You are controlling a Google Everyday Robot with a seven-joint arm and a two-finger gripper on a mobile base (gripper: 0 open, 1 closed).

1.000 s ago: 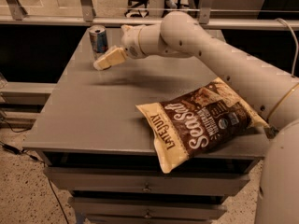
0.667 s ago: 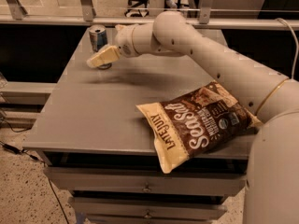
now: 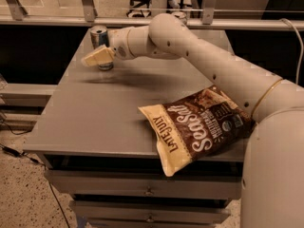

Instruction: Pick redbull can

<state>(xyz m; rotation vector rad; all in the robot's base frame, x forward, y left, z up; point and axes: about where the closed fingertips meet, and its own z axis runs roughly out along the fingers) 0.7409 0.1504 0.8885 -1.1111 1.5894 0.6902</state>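
The redbull can [image 3: 99, 36] stands upright at the far left corner of the grey table [image 3: 95, 113]; its silver top and blue upper side show, its middle is hidden behind the gripper. My gripper [image 3: 96, 57] reaches in from the right on the long white arm [image 3: 209, 61]. Its cream fingers [image 3: 101, 55] sit in front of the can's lower half, at or very close to it. I cannot tell if they touch the can.
A brown and cream chip bag [image 3: 199, 125] lies at the table's front right, overhanging the front edge. A metal rail [image 3: 57, 20] with posts runs behind the table. Drawers [image 3: 142, 189] sit under the tabletop.
The gripper has moved left and toward the can, from beside its right to in front of its lower half. The can and chip bag have not moved.
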